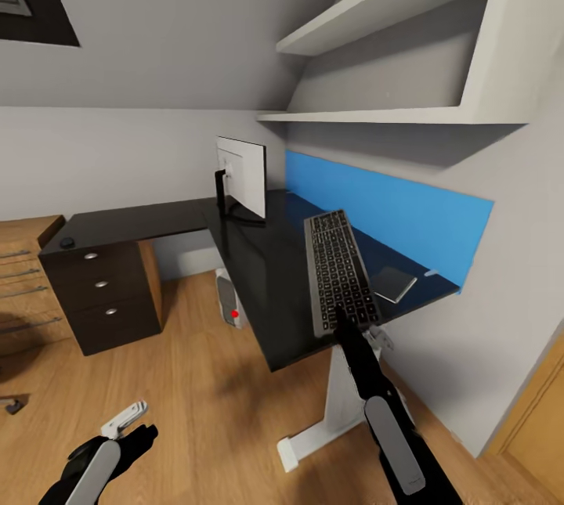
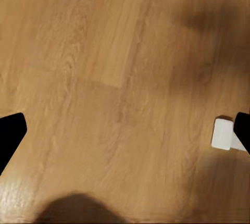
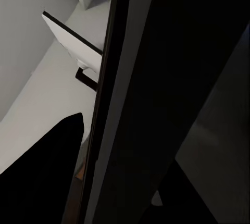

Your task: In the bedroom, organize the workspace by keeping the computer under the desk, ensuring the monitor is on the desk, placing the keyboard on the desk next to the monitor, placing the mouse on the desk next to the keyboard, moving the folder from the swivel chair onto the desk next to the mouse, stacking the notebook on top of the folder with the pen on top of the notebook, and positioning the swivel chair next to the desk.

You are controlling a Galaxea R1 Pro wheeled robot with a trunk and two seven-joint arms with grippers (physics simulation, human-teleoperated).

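With our right gripper (image 1: 342, 315) clamped on the near end of the keyboard (image 1: 338, 270), which reaches ahead of it over the desk (image 1: 258, 270), we should lower it flat and slide toward the monitor (image 1: 243, 176) beyond.

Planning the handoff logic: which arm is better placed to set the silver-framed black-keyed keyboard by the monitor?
Right. The right gripper holds the silver-framed keyboard over the glossy black desk; the left gripper hangs low above the floor.
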